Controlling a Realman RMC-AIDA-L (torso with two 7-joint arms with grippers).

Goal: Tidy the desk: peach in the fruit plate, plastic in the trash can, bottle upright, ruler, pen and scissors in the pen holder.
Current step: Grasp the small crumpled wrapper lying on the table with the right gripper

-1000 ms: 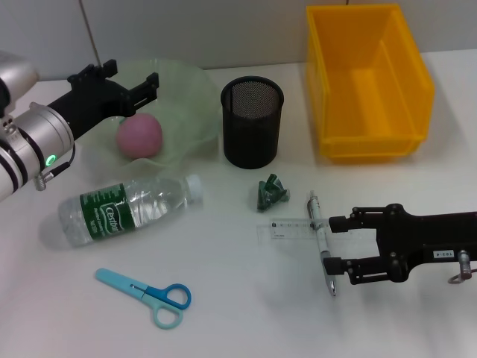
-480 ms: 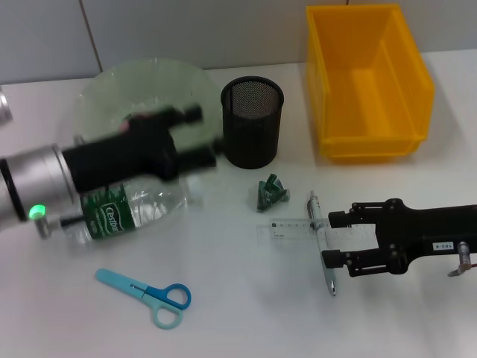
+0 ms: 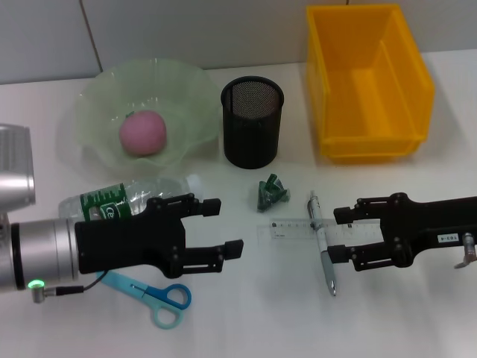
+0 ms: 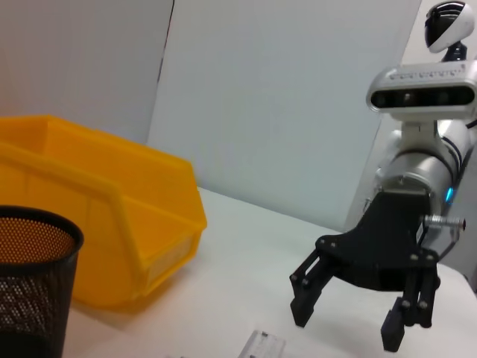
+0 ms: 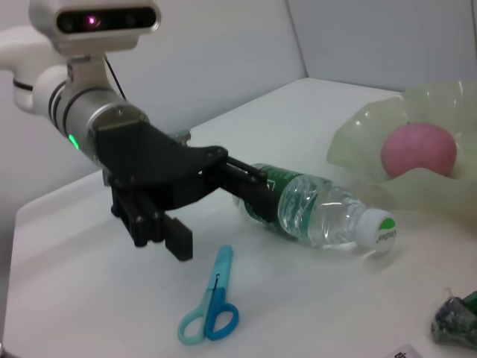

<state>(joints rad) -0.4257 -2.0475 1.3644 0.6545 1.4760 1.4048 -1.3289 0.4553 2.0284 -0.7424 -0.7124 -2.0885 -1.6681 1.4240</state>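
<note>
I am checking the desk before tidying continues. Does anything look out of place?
Yes. The bottle lies on its side, the plastic sits crumpled on the desk, and the scissors, ruler and pen lie outside the pen holder.

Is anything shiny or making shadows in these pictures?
Head view: the scissors and bottle cast soft shadows on the white table. Right wrist view: light glints on the clear bottle, and the left gripper throws a faint shadow. Left wrist view: the bin shades the tabletop beneath it.
</note>
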